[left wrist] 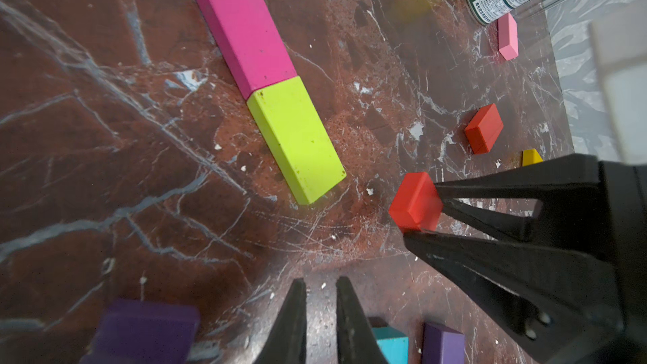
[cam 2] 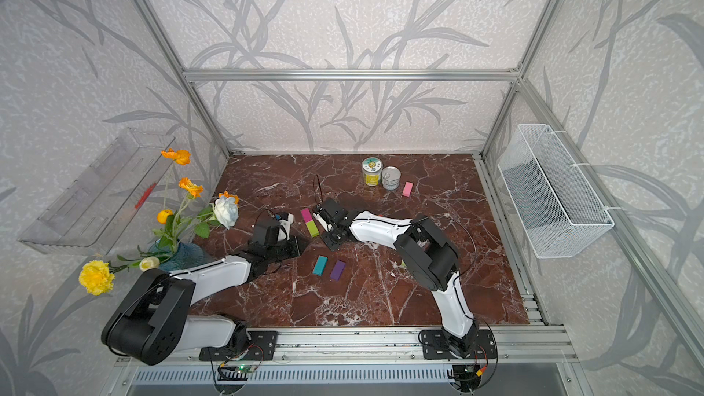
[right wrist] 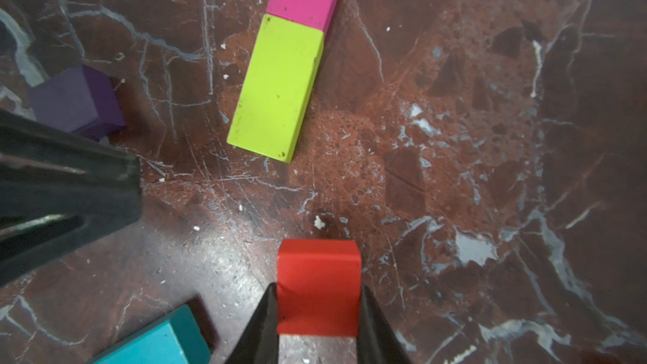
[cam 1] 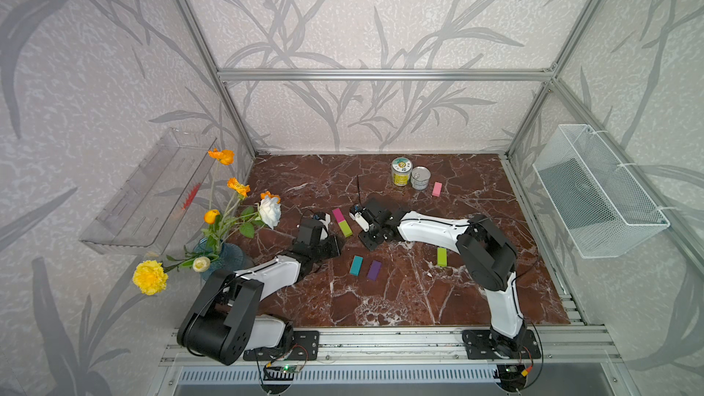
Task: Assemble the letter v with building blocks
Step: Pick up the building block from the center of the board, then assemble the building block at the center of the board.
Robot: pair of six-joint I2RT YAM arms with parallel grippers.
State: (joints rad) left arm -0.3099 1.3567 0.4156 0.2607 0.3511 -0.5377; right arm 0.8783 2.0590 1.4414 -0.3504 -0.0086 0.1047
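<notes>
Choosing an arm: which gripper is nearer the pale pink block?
Right: the right gripper, gripping a red cube, sits nearer the pale pink block; the left gripper lies beyond the right.

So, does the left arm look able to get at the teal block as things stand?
Probably yes: the left gripper hangs empty right beside the teal block, only bare table between them, and the right gripper, shut on the red block, is off to one side.

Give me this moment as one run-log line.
right gripper: shut on small red cube | cube: apart from lime green rectangular block | left gripper: empty, narrowly open
</notes>
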